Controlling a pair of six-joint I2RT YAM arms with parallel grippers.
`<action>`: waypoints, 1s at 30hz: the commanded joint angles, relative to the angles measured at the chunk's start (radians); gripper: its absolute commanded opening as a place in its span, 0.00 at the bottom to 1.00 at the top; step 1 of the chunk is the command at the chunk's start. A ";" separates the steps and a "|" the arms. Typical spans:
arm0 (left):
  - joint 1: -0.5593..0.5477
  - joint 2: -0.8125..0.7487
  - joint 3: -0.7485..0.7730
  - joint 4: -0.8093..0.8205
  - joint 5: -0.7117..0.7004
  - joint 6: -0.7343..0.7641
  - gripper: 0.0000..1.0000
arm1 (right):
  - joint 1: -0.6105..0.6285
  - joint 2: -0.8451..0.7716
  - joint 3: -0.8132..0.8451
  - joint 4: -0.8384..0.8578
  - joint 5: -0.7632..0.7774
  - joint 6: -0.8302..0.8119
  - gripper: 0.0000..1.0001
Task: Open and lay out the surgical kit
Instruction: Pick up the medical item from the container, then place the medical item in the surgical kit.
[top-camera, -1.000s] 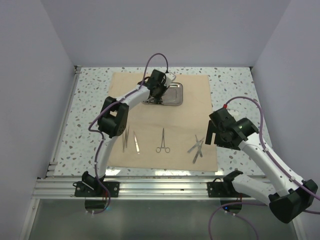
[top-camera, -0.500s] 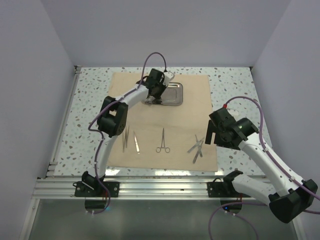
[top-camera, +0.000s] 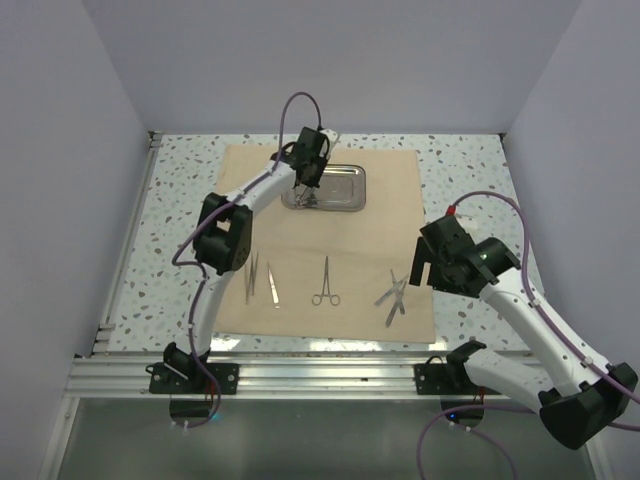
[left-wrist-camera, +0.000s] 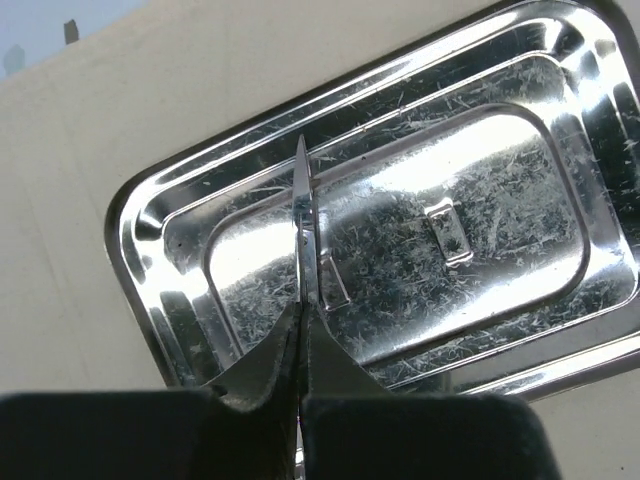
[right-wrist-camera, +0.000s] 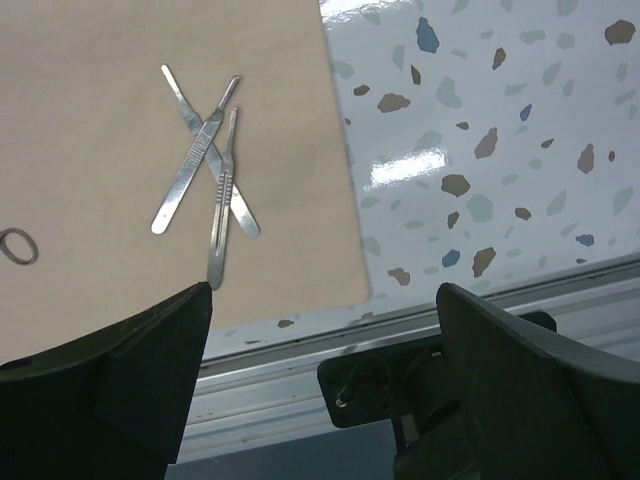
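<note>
Pinching thin instrument (left-wrist-camera: 302, 200) w/ L tool (left-wrist-camera: 300, 325) over tray (left-wrist-camera: 560, 120) | R tool (right-wrist-camera: 325, 295) wide, empty

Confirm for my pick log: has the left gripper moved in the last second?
Yes. In the top view the left gripper, shut on a thin silver instrument, has shifted toward the far side of the shiny rectangular steel tray.

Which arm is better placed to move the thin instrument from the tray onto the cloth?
Left. The left hand is shut on the thin instrument over the tray; the right hand is open, far away.
</note>
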 joint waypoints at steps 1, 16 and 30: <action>0.011 -0.129 0.077 -0.043 -0.071 -0.083 0.00 | -0.001 -0.030 0.025 0.034 0.002 0.005 0.98; -0.084 -0.529 -0.427 -0.014 -0.089 -0.263 0.00 | 0.001 -0.136 -0.027 0.039 -0.015 0.017 0.98; -0.252 -0.803 -0.802 0.001 -0.106 -0.557 0.00 | -0.001 -0.174 -0.060 0.051 -0.050 -0.001 0.99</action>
